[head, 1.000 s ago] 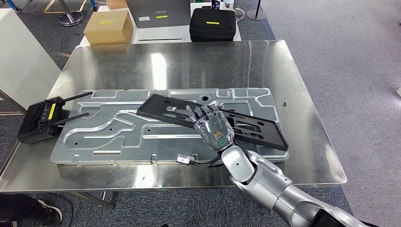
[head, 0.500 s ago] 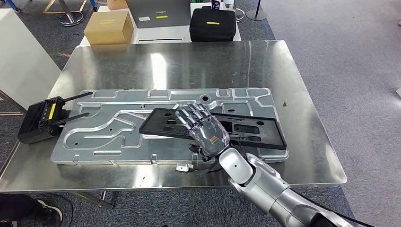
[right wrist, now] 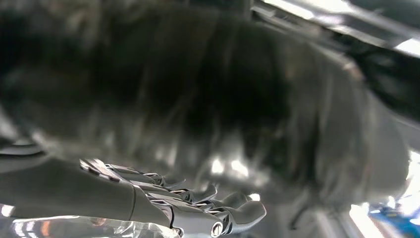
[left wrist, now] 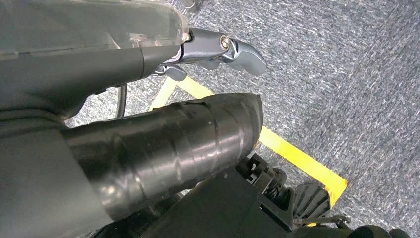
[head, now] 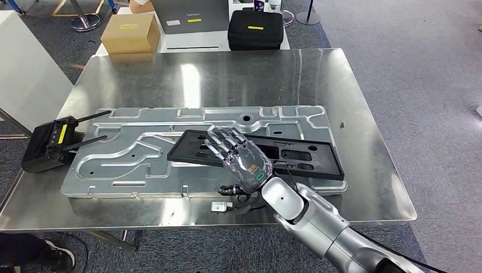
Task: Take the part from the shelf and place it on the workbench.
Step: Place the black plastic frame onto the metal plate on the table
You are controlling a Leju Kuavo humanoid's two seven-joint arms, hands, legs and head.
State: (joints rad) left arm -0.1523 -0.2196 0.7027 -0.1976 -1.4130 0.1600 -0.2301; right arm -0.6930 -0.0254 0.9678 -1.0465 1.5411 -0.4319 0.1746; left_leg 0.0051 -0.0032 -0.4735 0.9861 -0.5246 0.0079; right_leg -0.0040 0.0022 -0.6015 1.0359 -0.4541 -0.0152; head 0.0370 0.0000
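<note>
"Lenovo" is printed on the grey box (head: 190, 14) behind the table.

right hand (head: 241, 161): fingers spread flat over black part (head: 307, 159), nothing gripped | black part: lies flat on the grey metal panel (head: 142, 153) | panel: on workbench (head: 227, 74) | black remote (head: 48, 143): at workbench's left edge

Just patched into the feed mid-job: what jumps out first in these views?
The right hand, fingers spread, lies over a long black part near the front of the shiny steel workbench. That part rests across a big ribbed metal plate. A black controller with antennas lies at the bench's left edge.
</note>
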